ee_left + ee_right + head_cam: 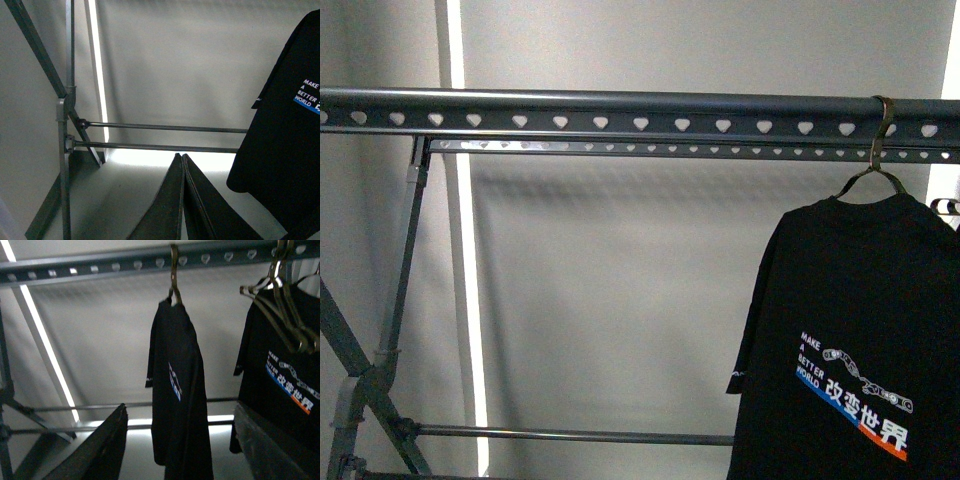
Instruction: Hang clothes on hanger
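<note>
The black printed T-shirt [860, 350] hangs on a small coat hanger whose hook [882, 130] is over the dark grey rack rail [620, 105] with heart holes, at the right end. Neither gripper shows in the front view. In the right wrist view my right gripper [180, 407] is open and empty, its fingers either side of the T-shirt [175, 355], which hangs edge-on beyond them from the rail [100, 265]. In the left wrist view my left gripper [181, 156] is shut and empty, low, with the T-shirt [285, 150] to one side.
A second printed black T-shirt [280, 375] hangs further along the rail with several bare coat hangers [280, 310] in front of it. The rack's braced legs [360, 380] and two lower crossbars [160, 137] stand at the left. A grey wall is behind.
</note>
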{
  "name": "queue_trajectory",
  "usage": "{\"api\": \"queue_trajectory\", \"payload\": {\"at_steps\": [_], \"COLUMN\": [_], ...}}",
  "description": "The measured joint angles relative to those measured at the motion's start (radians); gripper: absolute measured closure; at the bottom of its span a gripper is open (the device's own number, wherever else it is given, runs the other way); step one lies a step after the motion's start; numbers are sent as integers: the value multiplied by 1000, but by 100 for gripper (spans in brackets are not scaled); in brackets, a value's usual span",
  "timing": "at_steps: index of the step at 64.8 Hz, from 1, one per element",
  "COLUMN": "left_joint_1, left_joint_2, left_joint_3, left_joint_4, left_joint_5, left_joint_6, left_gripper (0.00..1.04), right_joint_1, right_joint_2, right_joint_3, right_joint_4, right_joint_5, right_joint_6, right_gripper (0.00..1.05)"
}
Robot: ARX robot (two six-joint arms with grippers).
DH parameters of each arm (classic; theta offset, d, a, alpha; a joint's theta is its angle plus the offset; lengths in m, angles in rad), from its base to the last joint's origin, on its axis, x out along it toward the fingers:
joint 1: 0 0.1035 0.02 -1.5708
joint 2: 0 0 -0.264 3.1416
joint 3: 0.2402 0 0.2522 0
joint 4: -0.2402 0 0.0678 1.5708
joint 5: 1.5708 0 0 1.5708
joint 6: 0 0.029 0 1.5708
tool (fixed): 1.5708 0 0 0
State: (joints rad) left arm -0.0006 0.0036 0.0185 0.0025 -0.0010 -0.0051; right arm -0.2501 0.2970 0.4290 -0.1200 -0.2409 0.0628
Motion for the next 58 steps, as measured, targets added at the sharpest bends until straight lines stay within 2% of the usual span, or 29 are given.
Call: {"api": "queue_trajectory", "payload": {"at_steps": [10,16,21,58], "left_joint_1": [0,0,0,0], "left_joint_2": [0,0,0,0], "left_joint_3": [0,0,0,0], "left_joint_4": [0,0,0,0], "left_joint_5": [0,0,0,0], "left_joint_6": [0,0,0,0], "left_gripper": [101,101,101,101], "right_joint_1": [79,196,237,246], "right_joint_2": [-62,-107,-125,-227], "right_joint_3": [-117,-162,-195,-348], "right_joint_4": [32,50,61,105], "right_joint_5": [81,221,226,240], "right_joint_6": [-46,-56,-61,-63], "right_gripper": [74,92,103,102]}}
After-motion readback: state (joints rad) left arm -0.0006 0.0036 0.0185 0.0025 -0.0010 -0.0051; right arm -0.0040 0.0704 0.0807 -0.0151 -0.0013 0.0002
